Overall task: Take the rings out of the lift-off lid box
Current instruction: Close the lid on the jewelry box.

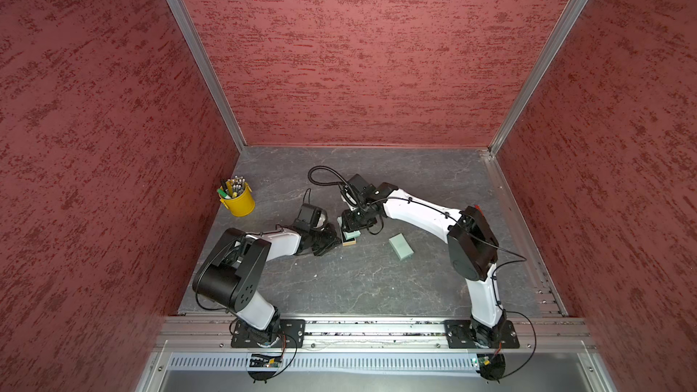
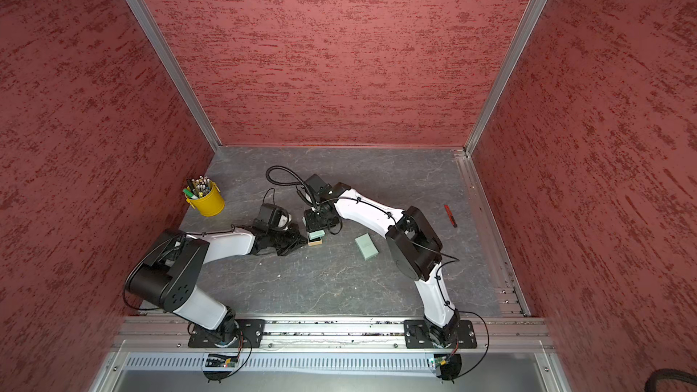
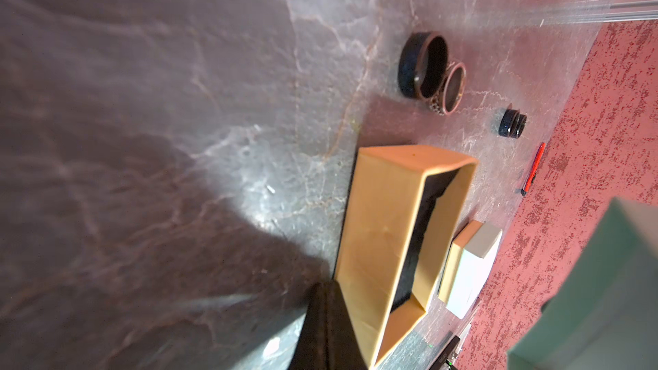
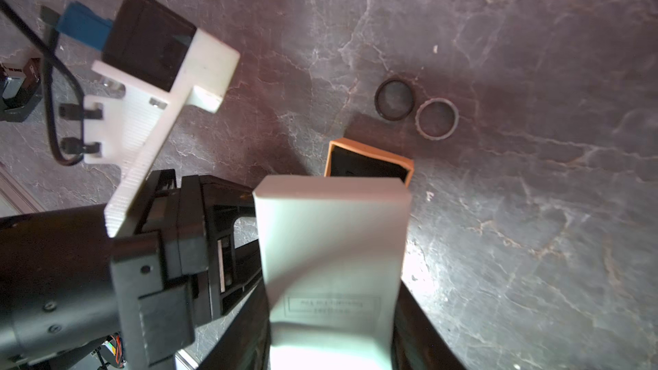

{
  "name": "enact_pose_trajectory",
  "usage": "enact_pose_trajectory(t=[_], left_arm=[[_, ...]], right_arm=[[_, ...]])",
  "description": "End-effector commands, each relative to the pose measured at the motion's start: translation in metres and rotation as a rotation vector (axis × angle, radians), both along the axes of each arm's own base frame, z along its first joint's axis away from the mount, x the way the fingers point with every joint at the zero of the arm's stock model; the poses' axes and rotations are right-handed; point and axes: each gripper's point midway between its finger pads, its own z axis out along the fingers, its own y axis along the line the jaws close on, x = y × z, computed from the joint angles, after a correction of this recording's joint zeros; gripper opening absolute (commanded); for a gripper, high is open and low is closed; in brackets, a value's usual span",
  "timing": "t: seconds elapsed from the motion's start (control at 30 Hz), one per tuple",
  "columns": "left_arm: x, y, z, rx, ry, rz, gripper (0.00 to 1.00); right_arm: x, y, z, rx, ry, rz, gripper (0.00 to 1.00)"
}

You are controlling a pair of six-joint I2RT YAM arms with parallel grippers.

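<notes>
white arm links (image 1: 415, 213), black joints (image 1: 471, 247), black cables (image 1: 339, 177)

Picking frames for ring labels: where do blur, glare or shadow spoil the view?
Left wrist view: rings sharp, green lid a close blur, glare patch on the table. Right wrist view: two rings lie in shadow yet clear; the lid's near end washes out. Top views: rings too small to see.

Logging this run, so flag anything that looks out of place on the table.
Black ring and grey ring lie loose on the table beside the open box base, expected here. The odd one is a red cutter lying alone near the table's edge, unrelated to the task.
</notes>
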Motion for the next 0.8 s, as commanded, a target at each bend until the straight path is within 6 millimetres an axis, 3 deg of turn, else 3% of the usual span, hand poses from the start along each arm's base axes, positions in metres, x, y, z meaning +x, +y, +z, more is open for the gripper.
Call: enact_pose_trajectory(t=[0.0,0.27,0.77], left_arm=[[0.0,-0.001,-0.003,0.017,-0.001,-0.013,0.0],[0.0,0.001,-0.002,0.021,-0.004,-0.01,0.0],[0.002,-0.001,-0.002,0.016,-0.009,-0.014,0.0]], right_arm=[[0.007,-0.003,0.005,0.026,-0.007,-0.035,0.48],[0.009,-0.01,-0.005,0.043,0.023,-0.059,0.49],[0.005,-0.005,-0.02,0.066,0.065,-0.047,0.49]])
